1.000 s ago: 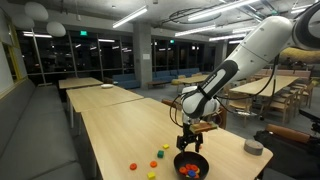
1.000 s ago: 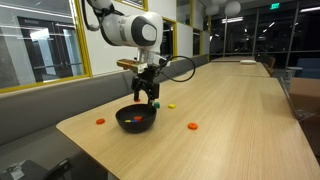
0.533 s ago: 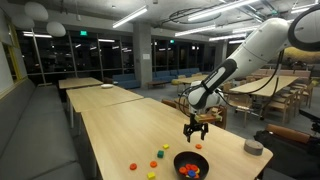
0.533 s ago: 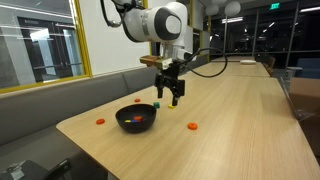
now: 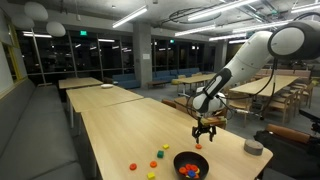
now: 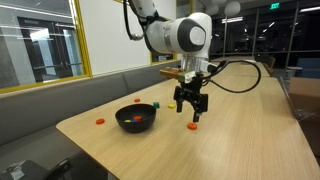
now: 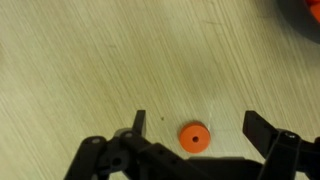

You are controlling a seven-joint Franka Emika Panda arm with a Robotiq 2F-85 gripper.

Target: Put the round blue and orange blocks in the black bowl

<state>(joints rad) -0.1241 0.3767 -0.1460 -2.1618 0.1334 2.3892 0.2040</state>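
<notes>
Pale wood sets the stage: a long table [image 5: 110,125] with small things scattered around its near end. In an exterior view a loose cluster of small blocks [image 5: 157,156], orange, yellow and green, lies off to one side of the black bowl [image 5: 190,165]. A grey round container [image 5: 253,147] sits near the table edge on the bowl's other side. In an exterior view a green block [image 6: 156,104] rests just beyond the bowl's rim. A lone orange piece [image 6: 99,121] lies on the side of the bowl away from the arm.

The bowl holds a jumble of coloured pieces, orange and blue among them. The round blue block is one of them.

Now the orange round block [image 6: 192,126]. It lies flat on open tabletop, apart from the bowl, and the gripper [image 6: 192,103] hangs right above it, pointing straight down with air beneath its tips.

The wrist view brings it close. The orange round block [image 7: 193,137], a disc with a small dimple at its centre, sits between the two fingers [image 7: 139,121]. It is about as near one finger as the other and touches neither. The jaws are spread wide and hold nothing.
</notes>
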